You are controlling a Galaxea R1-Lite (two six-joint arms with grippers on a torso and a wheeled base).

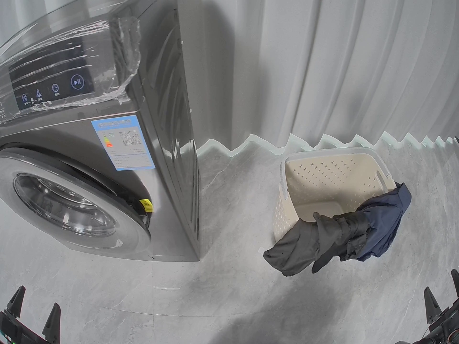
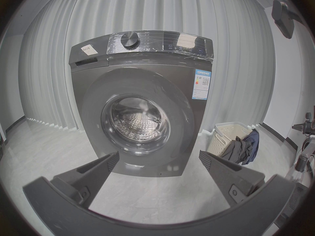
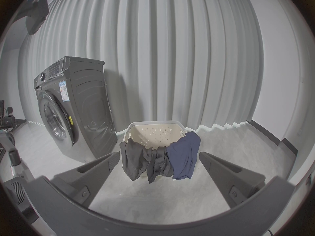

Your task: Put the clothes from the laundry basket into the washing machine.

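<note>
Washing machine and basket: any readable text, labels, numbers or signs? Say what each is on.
Blue label on the washing machine front: print too small to read.
Control panel under plastic film: a play/pause symbol; icon captions blurred.
White sticker above the drawer recess: a short brand word, left unquoted.
Yellow tag by the door rim: too small to read.
Laundry basket, clothes: no text.

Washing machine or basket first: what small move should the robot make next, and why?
Probably bring the left end effector toward the grey washing machine's round glass door: it looks only slightly ajar, while dark grey and navy clothes hang over the cream perforated laundry basket's rim.
</note>
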